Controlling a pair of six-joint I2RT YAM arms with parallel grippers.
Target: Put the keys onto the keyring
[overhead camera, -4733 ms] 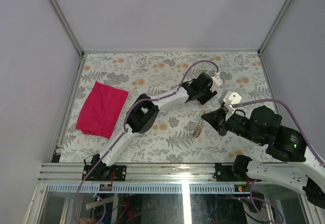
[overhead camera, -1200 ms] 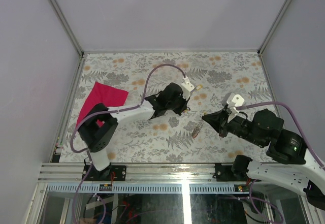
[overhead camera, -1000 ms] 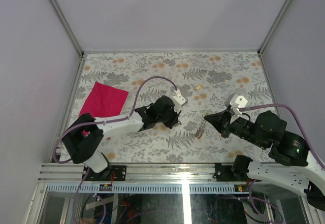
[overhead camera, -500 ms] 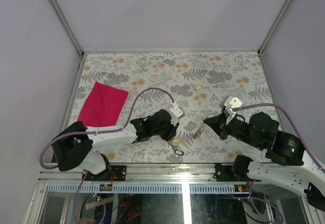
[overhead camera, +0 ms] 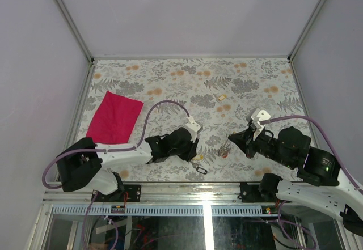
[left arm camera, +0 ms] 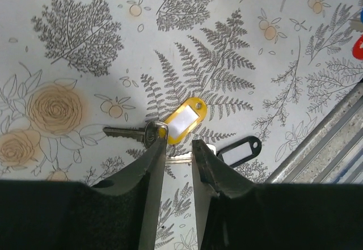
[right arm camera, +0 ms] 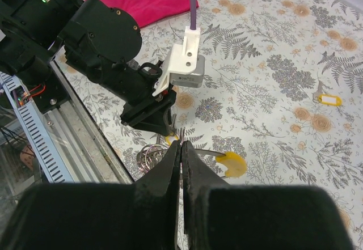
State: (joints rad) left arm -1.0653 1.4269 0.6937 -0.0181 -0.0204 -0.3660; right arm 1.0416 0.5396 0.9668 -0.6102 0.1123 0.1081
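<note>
My right gripper is shut on the grey coiled keyring, held well above the table; a key with a yellow head hangs by it. In the top view the keyring hangs below the right gripper. My left gripper is open by a narrow gap, low over the table. Its left fingertip touches the head of a key with a yellow tag. A key with a black tag lies just right of it. Both lie near the front edge.
A red cloth lies at the left. Another yellow-tagged key lies far out on the floral table. The metal rail runs along the near edge, close to the keys. Red and blue bits show at the left wrist view's right edge.
My left arm has drawn back toward the near edge. The yellow-tagged and black-tagged keys now lie on the table in front of it. My right gripper still holds the keyring, barely moved.
</note>
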